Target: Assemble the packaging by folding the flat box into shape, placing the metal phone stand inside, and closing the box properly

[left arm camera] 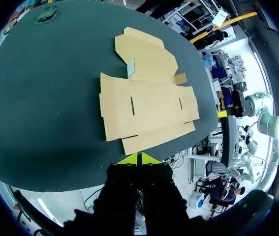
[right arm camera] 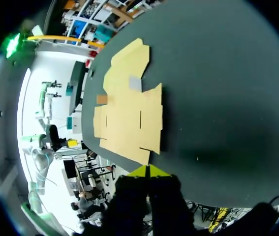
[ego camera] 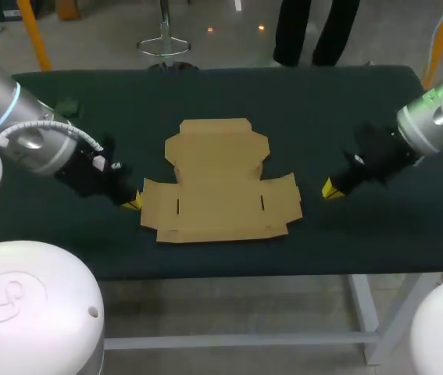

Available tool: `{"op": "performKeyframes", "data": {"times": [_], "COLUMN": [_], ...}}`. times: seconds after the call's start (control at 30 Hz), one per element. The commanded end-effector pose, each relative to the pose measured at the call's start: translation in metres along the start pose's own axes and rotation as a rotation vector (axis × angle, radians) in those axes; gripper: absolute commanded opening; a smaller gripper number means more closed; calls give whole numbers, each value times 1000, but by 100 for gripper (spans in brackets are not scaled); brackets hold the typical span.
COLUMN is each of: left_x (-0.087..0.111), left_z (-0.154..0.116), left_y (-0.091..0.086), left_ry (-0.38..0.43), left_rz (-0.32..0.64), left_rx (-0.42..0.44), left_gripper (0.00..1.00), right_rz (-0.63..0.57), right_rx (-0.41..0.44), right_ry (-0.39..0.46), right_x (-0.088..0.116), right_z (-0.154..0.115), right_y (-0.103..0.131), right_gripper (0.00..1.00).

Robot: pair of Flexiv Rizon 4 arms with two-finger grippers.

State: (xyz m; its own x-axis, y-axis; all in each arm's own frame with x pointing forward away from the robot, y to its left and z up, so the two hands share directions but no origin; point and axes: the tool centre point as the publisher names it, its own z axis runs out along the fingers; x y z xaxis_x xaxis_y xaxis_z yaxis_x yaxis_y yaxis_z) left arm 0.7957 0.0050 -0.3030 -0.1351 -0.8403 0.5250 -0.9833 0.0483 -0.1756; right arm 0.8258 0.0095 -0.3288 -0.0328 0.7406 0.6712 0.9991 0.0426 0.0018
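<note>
Left claw and right claw: tips pinched together, empty, flanking flat box. Box unfolded on tabletop, broad end near, narrower end pointing far.

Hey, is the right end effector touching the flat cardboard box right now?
Apart. The head view shows a strip of bare table between the right end effector and the flat cardboard box.

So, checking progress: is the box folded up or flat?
Flat: the cardboard box lies fully spread on the table, only two small side flaps raised.
</note>
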Motion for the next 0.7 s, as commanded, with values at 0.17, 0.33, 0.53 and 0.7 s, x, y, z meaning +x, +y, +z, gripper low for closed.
{"op": "performKeyframes", "data": {"times": [0.17,0.33,0.53,0.7], "left_x": [-4,-10,-12,-15], "left_z": [2,9,23,35], "left_y": [30,40,47,48], "left_ry": [34,67,96,118], "left_rz": [-2,-11,3,0], "left_rx": [58,51,37,18], "left_gripper": [0,0,0,0], "right_rz": [13,28,39,42], "right_rx": [-39,-36,-35,-40], "right_ry": [19,32,38,40], "right_x": [-11,-16,-20,-22], "right_z": [2,8,18,28], "right_y": [-33,-40,-43,-42], "right_gripper": [0,0,0,0]}}
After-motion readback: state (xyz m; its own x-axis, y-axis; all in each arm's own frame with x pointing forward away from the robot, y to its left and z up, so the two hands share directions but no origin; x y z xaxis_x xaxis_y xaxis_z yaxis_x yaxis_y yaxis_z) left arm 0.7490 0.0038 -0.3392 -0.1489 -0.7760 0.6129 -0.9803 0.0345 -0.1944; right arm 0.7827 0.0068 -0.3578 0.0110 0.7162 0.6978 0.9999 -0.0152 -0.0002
